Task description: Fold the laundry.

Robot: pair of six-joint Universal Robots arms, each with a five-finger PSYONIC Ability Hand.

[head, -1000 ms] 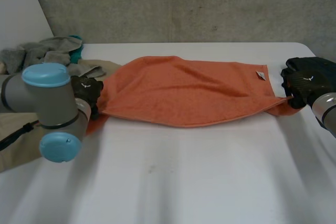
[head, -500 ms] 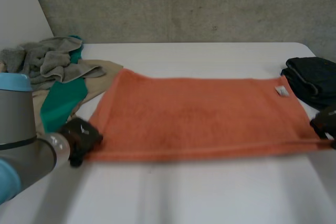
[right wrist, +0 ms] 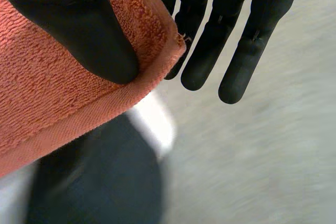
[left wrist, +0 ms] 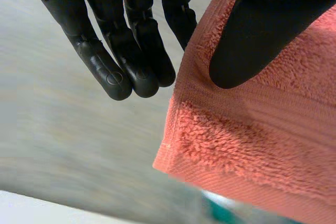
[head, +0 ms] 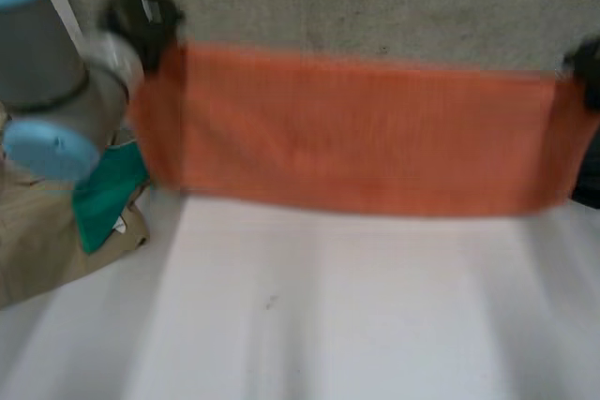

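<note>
The white table (head: pixel 375 316) is seen lying bare at its near side, and above its far part the orange towel (head: pixel 366 128) is held spread wide in the air, hung by its two upper corners. At the left side a heap of tan cloth (head: pixel 37 241) and green cloth (head: pixel 108 194) is left on the table beneath the left arm (head: pixel 47 53), and a dark cloth (right wrist: pixel 100 182) is seen below the right-hand corner. One upper corner is pinched by the left hand (head: pixel 141 16), its thumb (left wrist: pixel 262 30) pressed on the terry just inside the hem while the other fingers (left wrist: pixel 131 51) are kept straight beside the cloth. The opposite corner is gripped likewise by the right hand (head: pixel 586 67), with the thumb (right wrist: pixel 79 30) on the cloth and straight fingers (right wrist: pixel 210 40) past the edge. A slip is judged the main risk: each hold is small and close to the hem, so a corner could be pulled free by the towel's own weight or a quick swing. The hanging edge could also be dragged over the side heap or laid down skewed if the hands are not kept level. What the thumbs press against is covered by the cloth, and whether the lower hem touches the table cannot be told.
</note>
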